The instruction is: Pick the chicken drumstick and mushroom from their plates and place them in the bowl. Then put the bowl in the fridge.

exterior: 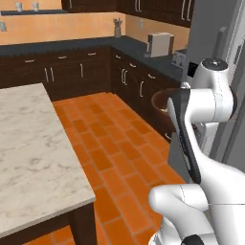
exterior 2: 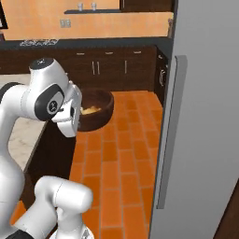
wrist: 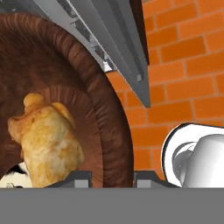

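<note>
My gripper [wrist: 112, 178] is shut on the rim of the dark brown bowl [wrist: 87, 74], one fingertip inside and one outside. The bowl [exterior 2: 98, 109] hangs in the air over the orange tile floor, also seen past my forearm [exterior: 160, 101]. Inside it lies the golden-brown chicken drumstick [wrist: 48, 140]. A small pale piece, the mushroom [wrist: 11, 178], peeks out beside the drumstick, mostly hidden. The grey fridge [exterior 2: 205, 116] with its long vertical handle [exterior 2: 168, 130] stands close on the right. The plates are out of view.
A marble-topped island [exterior: 28, 143] stands to the left. Dark cabinets under a dark counter [exterior: 95, 45] run along the back and right walls, with a toaster-like box [exterior: 159, 44] on top. Orange tile floor [exterior 2: 121, 154] lies open between island and fridge.
</note>
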